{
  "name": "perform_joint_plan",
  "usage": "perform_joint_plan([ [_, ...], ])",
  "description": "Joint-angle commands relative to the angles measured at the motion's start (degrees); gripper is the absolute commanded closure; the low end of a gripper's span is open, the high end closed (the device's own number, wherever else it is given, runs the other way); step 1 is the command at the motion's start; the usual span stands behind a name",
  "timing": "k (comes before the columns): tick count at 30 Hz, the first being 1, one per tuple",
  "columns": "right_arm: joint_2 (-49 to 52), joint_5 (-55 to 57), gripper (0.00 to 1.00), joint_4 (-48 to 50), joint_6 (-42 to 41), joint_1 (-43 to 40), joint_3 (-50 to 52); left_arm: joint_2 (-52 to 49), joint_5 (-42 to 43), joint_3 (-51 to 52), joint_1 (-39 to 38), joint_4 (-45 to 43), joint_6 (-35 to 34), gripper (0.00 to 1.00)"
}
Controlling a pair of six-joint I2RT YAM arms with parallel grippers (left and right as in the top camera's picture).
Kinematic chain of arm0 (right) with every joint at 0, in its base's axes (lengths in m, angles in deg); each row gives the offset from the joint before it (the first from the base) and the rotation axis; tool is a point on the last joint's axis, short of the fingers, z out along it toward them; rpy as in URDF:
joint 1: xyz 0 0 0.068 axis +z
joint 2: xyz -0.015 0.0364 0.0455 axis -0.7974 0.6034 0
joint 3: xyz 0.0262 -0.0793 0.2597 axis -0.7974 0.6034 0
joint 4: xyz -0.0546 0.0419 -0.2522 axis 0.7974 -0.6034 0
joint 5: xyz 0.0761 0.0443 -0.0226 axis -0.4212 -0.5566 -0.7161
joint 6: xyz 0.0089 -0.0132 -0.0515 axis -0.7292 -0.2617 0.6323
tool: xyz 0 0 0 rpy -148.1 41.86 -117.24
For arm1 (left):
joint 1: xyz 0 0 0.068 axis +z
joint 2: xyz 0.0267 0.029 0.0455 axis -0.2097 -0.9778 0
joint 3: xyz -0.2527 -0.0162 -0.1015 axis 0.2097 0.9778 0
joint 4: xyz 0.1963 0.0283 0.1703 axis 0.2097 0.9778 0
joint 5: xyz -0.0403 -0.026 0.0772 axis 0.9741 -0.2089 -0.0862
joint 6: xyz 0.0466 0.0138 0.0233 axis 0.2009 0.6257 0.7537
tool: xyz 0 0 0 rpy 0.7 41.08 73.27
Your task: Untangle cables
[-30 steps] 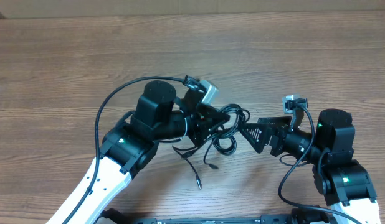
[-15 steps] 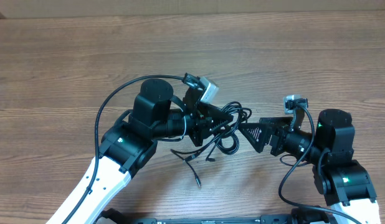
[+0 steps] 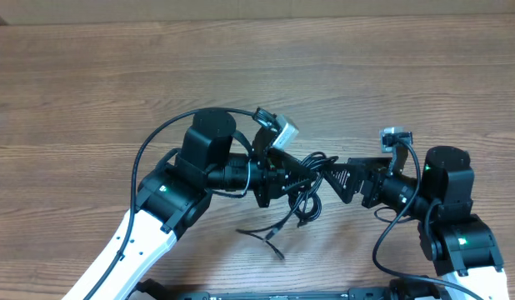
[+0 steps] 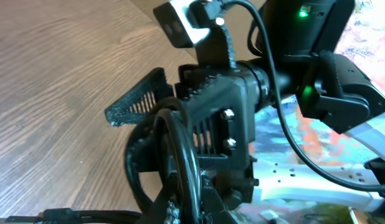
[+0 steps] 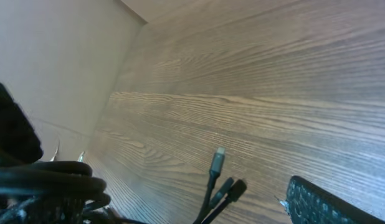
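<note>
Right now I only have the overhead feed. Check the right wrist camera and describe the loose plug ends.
Observer: Three plug ends of the cables show together there: one silver, two black. Whether they touch the table I cannot tell.
Operator: Say whether the right hand has any cord.
Observer: The right hand is open. Its one finger visible there is bare, with the cables bunched off to its left.
Operator: Now the left wrist camera.
Observer: A cable loop arcs in front of the right hand's ribbed faces; contact is unclear.
</note>
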Motion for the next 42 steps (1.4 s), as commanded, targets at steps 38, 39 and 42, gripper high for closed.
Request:
perform_joint_plan([
  [38,-0.39,-3.28,0.0,-0.42,6.75,-0.13,-0.5,0.24,4.52,-0.63,7.06,0.83,-4.83,0.96],
  [39,-0.39,-3.26,0.0,-0.07,6.73,-0.13,-0.5,0.24,4.5,-0.63,6.84,0.79,-5.84,0.96],
  [42,-0.39,-3.21,0.0,-0.02,6.73,-0.13,-0.5,0.24,4.48,-0.63,3.63,0.48,-5.81,0.96],
])
